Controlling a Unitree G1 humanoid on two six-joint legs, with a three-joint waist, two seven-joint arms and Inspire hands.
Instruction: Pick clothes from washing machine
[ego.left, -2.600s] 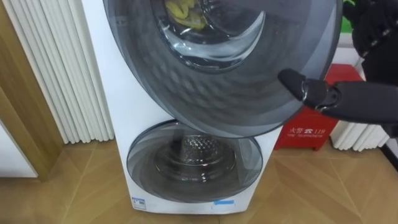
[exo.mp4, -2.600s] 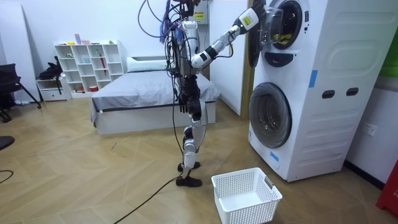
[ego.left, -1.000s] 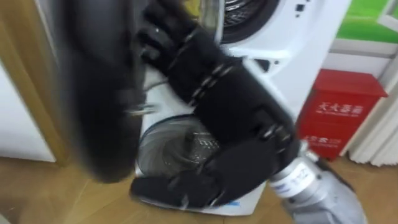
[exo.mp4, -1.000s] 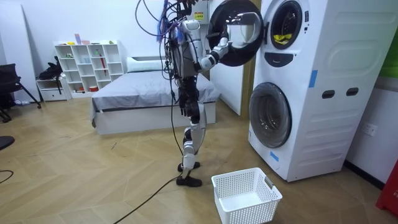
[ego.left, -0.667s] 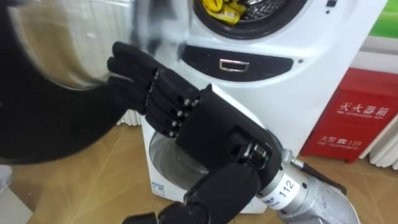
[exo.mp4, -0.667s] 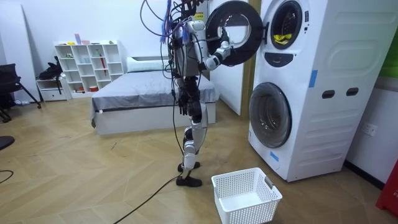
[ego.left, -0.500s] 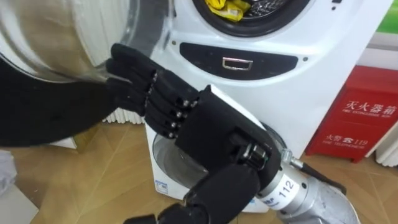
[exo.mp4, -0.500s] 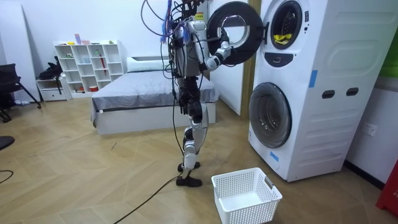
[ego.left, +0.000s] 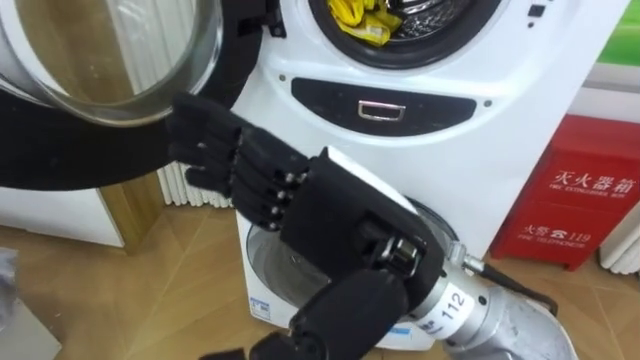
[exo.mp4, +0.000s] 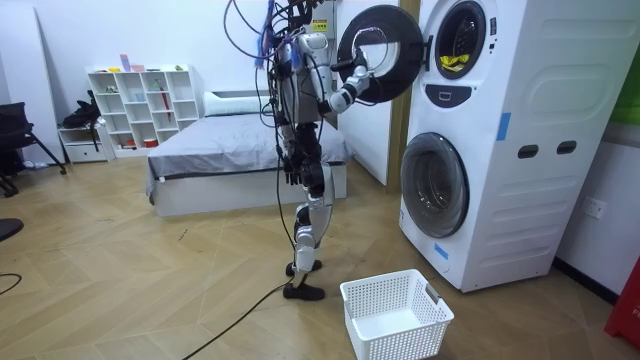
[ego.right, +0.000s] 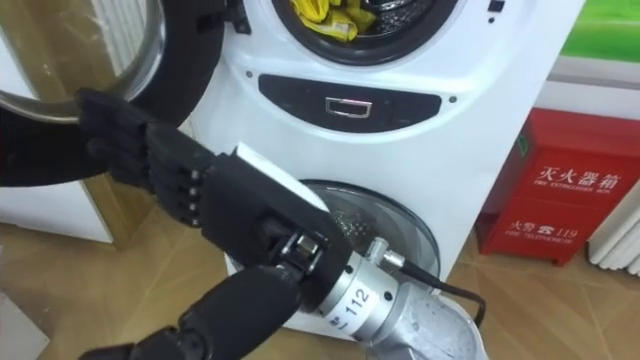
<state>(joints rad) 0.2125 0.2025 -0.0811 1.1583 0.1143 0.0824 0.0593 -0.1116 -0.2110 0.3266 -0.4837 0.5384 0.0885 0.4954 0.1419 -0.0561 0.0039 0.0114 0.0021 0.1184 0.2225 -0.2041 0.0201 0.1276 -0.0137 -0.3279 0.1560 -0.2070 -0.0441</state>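
While the robot stands on the wood floor in front of two washing machines, one on top of the other, the round door (ego.left: 80, 150) of the top washing machine (ego.left: 520, 130) is wide open and swung out to the left. Some yellow clothes (ego.left: 360, 20) lie inside the top drum, near its front edge. No hand touches them. The right hand (ego.left: 330, 215) is held up near the camera, with its thumb side turned to us. Its fingers (ego.left: 215, 150) are straight and close side by side, and their tips reach the dark rim of the door. Behind the hand, the round door of the bottom washing machine (ego.right: 390, 235) is closed. A red box (ego.left: 585, 200) stands on the right. A white basket (exo.mp4: 395, 315) sits on the floor near the robot's feet.
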